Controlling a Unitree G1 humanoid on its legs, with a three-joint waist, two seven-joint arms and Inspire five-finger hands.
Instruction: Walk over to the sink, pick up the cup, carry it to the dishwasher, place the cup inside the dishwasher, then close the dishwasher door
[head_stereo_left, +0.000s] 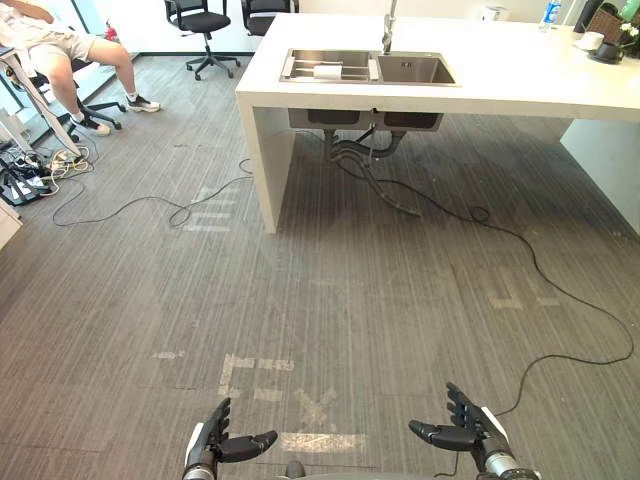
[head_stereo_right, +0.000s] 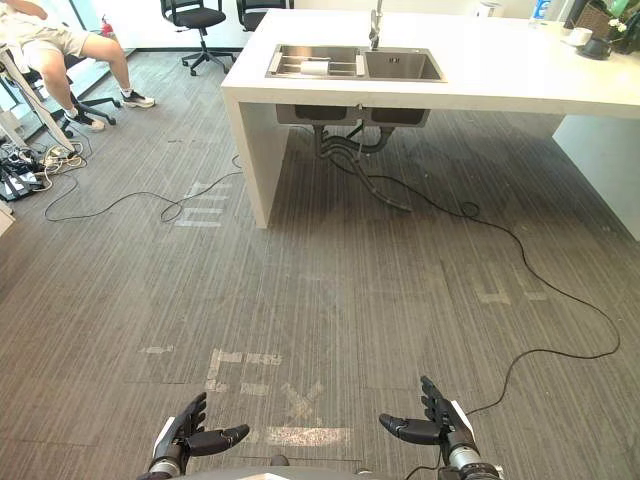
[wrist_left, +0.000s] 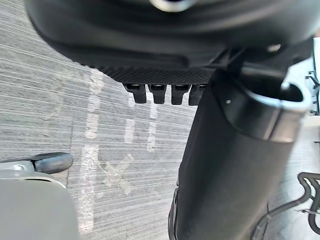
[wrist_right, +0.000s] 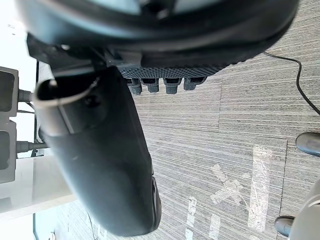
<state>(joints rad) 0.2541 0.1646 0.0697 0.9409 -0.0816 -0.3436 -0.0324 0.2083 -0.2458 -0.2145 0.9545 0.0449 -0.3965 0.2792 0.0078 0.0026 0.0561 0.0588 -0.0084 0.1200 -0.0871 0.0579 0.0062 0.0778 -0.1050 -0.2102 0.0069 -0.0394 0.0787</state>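
- Dark left hand (head_stereo_left: 212, 435) and right hand (head_stereo_left: 470, 428) hang low over grey carpet (head_stereo_left: 350, 300), with taped marks (head_stereo_left: 320, 440) between them.
- Far beyond the fingertips, a small white cup (head_stereo_left: 328, 71) sits in the left basin of the steel sink (head_stereo_left: 415, 70), which is set in a white counter (head_stereo_left: 520, 75).
- Fingers on both hands are straight and apart, thumbs pointing inward, gripping nothing.
- Cup's shape is too small to make out; the faucet (head_stereo_left: 388, 30) is cut off at its top.

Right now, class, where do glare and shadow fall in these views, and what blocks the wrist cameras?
Left eye view: the white counter glares, washed out toward its far edge; the floor under it lies in shadow. Left wrist view: the dark left hand blocks much of the floor. Right wrist view: the right hand does the same.
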